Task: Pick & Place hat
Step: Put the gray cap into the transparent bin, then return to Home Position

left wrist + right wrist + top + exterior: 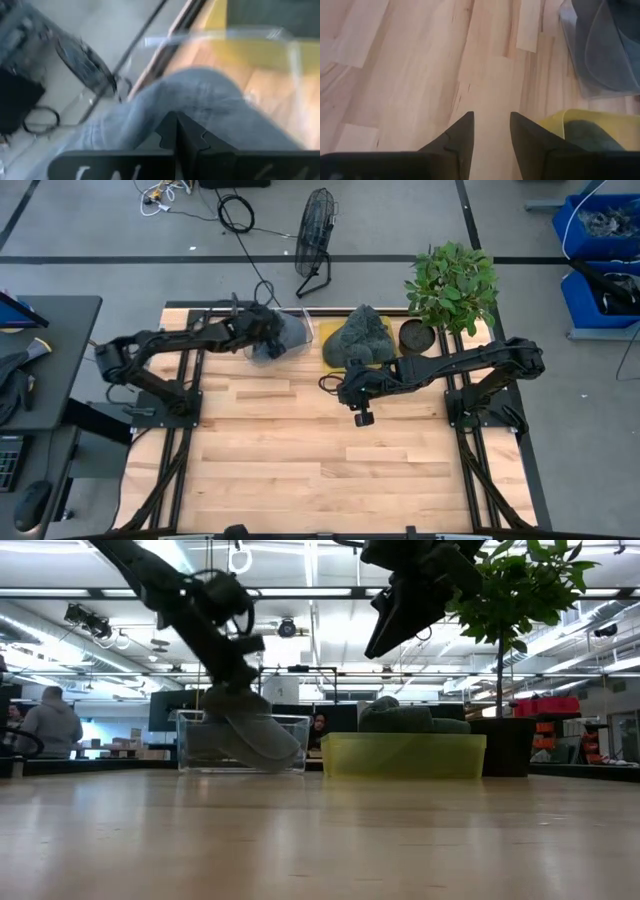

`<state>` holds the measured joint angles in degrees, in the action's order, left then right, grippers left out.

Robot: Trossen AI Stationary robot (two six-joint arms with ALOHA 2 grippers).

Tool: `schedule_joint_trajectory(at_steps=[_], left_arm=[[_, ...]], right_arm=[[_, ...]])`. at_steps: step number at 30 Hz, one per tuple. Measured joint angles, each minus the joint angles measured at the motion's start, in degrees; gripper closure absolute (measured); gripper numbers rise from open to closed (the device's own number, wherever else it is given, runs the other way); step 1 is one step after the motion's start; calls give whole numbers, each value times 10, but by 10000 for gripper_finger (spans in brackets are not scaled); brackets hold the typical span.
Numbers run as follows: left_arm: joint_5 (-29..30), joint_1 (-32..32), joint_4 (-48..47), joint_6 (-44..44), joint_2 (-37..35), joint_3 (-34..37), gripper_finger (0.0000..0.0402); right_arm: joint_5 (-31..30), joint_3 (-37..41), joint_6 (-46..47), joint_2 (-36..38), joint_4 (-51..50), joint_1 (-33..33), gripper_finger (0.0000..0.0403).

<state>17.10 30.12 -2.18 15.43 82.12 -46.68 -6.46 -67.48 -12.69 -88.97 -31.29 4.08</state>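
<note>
A grey-blue hat (250, 735) hangs from my left gripper (228, 680) inside a clear plastic bin (295, 330) at the table's far edge; it also shows in the left wrist view (200, 100). My left gripper (177, 137) is shut on it. A yellow bin (330, 345) to the right of the clear one holds dark green hats (362, 338). My right gripper (491, 132) is open and empty above bare table, just near of the yellow bin (555, 122); it also shows in the high view (328, 386). My left gripper pinches the hat's upper part (165, 117) between its two shut fingers, coming from above and slanting down from the table's left. One layer or several, I cannot tell. The hat hangs below the fingers, its lower end (275, 755) down inside the clear bin.
A potted plant (450, 285) stands at the far right corner beside the yellow bin. The wooden table top (320, 470) stretches toward the near edge. A floor fan (315, 235) and cables lie beyond the far edge. People sit in the room behind (50, 725).
</note>
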Motion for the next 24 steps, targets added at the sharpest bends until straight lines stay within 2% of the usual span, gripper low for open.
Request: schedule_joint_trajectory(at_steps=[10,14,18,24], left_arm=[[-11,38,-80,-62,93,-4,398],[-12,40,-77,-61,103,-3,399],[-3,29,-66,-58,64,1,399],[0,-10,-139,-73,-77,-24,399]], right_arm=[[0,0,0,0,0,0,273],[0,0,0,0,0,0,273],[0,0,2,0,0,0,273],[-2,0,2,0,-3,0,273]])
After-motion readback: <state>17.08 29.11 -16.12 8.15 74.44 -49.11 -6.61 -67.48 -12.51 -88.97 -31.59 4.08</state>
